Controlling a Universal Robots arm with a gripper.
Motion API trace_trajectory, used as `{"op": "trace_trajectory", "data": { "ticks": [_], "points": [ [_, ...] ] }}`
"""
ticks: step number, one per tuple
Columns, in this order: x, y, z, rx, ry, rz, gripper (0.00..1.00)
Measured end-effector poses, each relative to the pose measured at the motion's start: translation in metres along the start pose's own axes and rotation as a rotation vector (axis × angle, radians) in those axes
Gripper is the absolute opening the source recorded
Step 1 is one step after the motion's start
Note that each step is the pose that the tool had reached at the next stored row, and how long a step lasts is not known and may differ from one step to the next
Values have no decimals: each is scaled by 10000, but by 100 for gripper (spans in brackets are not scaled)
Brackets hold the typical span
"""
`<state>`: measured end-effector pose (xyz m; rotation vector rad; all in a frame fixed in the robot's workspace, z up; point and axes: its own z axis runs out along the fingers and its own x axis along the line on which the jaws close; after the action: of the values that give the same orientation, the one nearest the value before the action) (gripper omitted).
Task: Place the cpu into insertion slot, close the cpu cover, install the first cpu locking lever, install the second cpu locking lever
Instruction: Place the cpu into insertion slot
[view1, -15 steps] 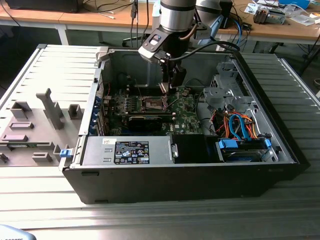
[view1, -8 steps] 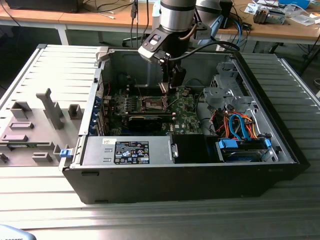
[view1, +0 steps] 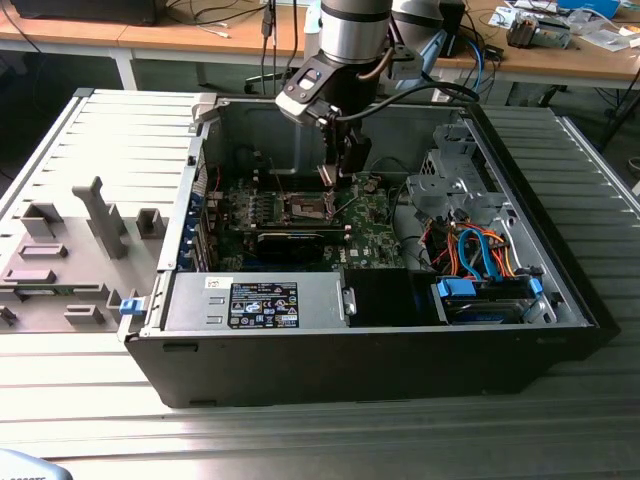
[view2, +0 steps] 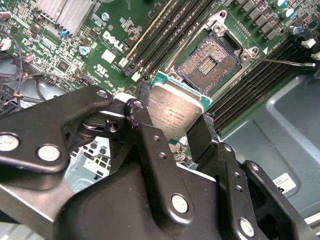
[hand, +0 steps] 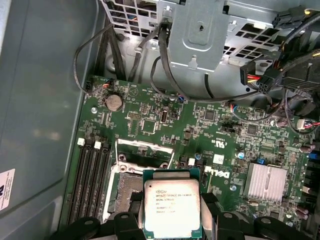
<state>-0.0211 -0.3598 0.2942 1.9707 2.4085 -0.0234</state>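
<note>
We see the black 2-fingered gripper (view2: 170, 125) clamped on 2 opposite edges of the small, flat, square cpu (view2: 172, 112) with its grey-beige metal face. The cpu hangs near the small, square, silvery-rimmed insertion slot (view2: 210, 60), apart from it. The slot's dark centre lies uncovered on the green circuit board (hand: 165, 120). The thin silvery cpu cover (hand: 142, 150) stands raised at the slot's edge.

Open computer case (view1: 350, 370) on ribbed metal table (view1: 300, 445)
</note>
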Motion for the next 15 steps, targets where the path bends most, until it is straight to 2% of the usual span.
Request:
{"op": "trace_trajectory", "data": {
  "ticks": [15],
  "points": [
    [0, 0, 0, 9, -2, 304, 54]
  ]
}}
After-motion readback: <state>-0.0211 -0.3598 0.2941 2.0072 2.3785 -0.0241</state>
